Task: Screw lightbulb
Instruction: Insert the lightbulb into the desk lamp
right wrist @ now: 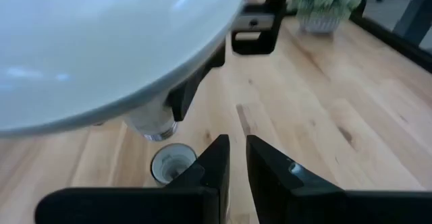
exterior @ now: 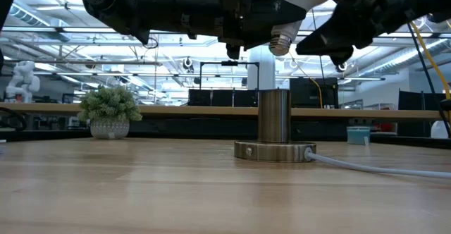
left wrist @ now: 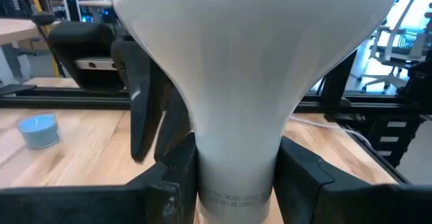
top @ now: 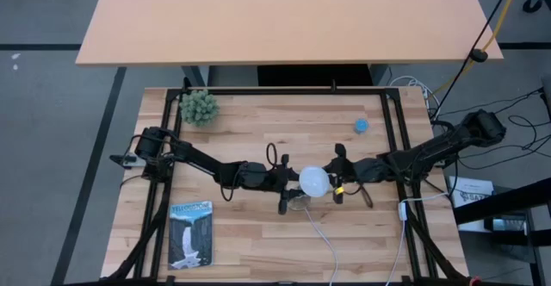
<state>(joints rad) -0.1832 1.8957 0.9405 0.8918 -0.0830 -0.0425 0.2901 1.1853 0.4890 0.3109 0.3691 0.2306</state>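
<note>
The left gripper [left wrist: 236,183] has the lightbulb [top: 313,181] clamped by its narrow neck, fingers part-closed on either side w/ the white cone between them, dome up and grey screw base pointing down. Gripping the neck rather than the dome keeps the threads free below, probably so they can go into the socket [exterior: 274,132], a metal cylinder on a round base w/ a white cord [exterior: 380,166] trailing off to one side. In the low view the bulb's base [exterior: 280,45] hangs well above the socket mouth, slightly tilted and about over it, so nothing is threaded yet; the bulb is in the air near the table [top: 258,234] centre, between the two arms. The right gripper [right wrist: 237,155] sits just beside the bulb on the opposite side, fingers nearly shut w/ only a thin gap and nothing in them; its wrist view looks past the dome down at the open socket. Seems it's parked close to help, maybe to steady or turn the bulb, but that's a guess. Next move likely calls for straightening the bulb and lowering it onto the socket.
</note>
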